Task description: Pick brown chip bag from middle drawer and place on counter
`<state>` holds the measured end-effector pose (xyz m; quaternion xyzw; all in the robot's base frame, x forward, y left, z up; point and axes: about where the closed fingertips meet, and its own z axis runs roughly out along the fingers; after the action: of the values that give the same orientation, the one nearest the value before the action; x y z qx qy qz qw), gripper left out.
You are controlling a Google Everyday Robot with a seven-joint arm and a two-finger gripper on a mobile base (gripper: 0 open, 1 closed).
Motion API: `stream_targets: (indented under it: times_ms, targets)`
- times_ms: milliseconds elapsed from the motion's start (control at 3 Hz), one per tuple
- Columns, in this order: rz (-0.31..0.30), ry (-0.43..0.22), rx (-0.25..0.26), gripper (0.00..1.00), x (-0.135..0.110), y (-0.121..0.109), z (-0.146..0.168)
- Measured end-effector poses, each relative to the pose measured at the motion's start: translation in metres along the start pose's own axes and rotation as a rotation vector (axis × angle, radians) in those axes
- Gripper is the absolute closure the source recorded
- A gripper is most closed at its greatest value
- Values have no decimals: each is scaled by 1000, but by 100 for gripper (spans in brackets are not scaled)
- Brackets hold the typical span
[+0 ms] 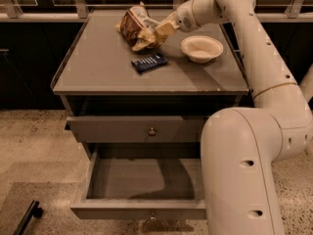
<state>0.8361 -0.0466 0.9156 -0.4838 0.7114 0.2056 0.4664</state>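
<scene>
The brown chip bag (137, 27) lies on the counter (98, 67) at its back middle. My gripper (160, 32) reaches in from the right and is shut on the bag's right end, low over the counter top. The middle drawer (142, 180) is pulled wide open below and holds nothing that I can see; its front panel with the small knob (152, 216) faces me.
A white bowl (201, 48) stands on the counter right of the bag. A small flat dark-blue packet (148, 62) lies in front of the bag. The drawer above (122, 129) sticks out slightly. My arm's large link (239, 170) covers the cabinet's right side.
</scene>
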Motion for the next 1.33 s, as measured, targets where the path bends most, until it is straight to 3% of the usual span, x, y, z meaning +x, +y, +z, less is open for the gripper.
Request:
stream_targets:
  times_ms: [333, 667, 1000, 1333]
  targets:
    - [-69, -10, -37, 100, -37, 20, -23]
    - [-80, -12, -74, 100, -51, 36, -49]
    - [-63, -88, -44, 100, -53, 39, -100]
    - [-70, -221, 80, 100, -71, 41, -173]
